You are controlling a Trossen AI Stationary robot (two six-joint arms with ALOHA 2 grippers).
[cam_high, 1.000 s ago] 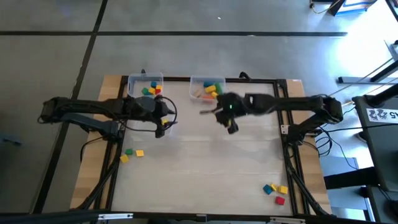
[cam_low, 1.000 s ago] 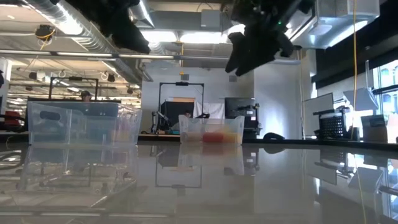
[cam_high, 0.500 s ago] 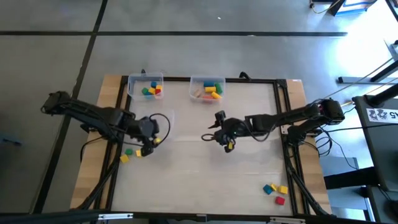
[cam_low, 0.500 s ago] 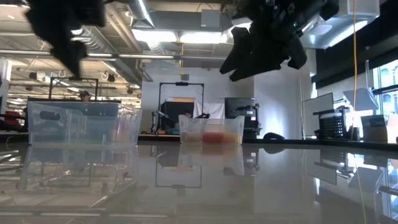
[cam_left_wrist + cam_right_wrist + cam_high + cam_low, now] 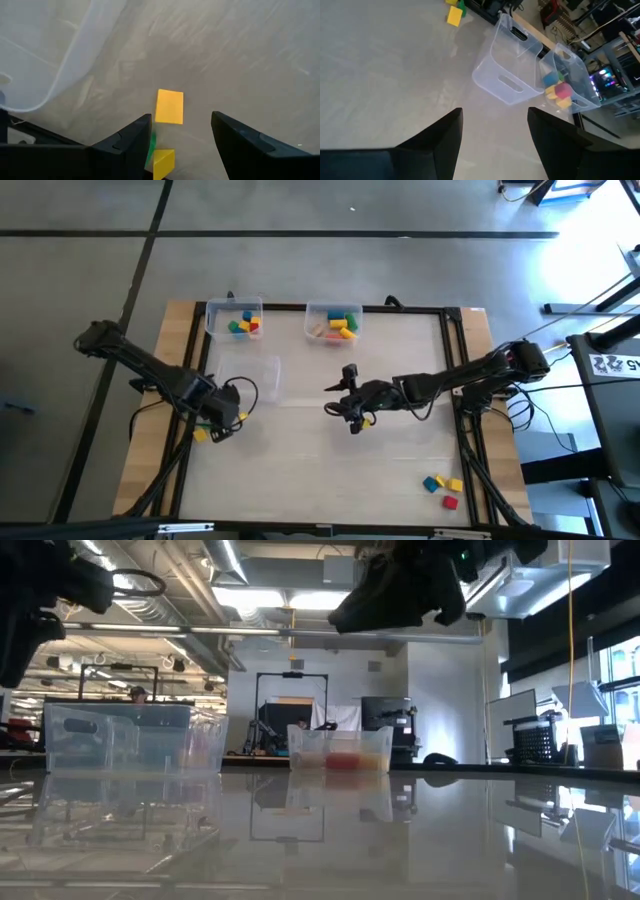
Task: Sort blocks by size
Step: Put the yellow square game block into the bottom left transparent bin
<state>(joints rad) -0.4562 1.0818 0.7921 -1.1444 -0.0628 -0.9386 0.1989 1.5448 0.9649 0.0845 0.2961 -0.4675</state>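
Since a second ago we are seeing the left tool [image 5: 215, 423] swinging away from the left clear bin [image 5: 232, 319] and dropping toward the loose blocks near the bench's left edge, while the right tool [image 5: 350, 413] is pulling back from the middle bin [image 5: 333, 321] toward the bench centre. Both tools are standing open and carrying nothing. In the left wrist view a yellow block [image 5: 169, 106] is lying flat on the bench just ahead of the open fingers [image 5: 131, 139], with a second yellow block [image 5: 163, 162] and a sliver of green between them. We are judging the risk here as crowding: closing now could be catching two blocks at once, or nudging the neighbour aside. A third empty bin [image 5: 262, 376] is sitting close by and could be bumped. Four more blocks [image 5: 442, 487] are waiting far off, near the bench's opposite corner. At the high view's right edge we are reading only partial letters on a dark cabinet [image 5: 612, 366], too cropped to make out.
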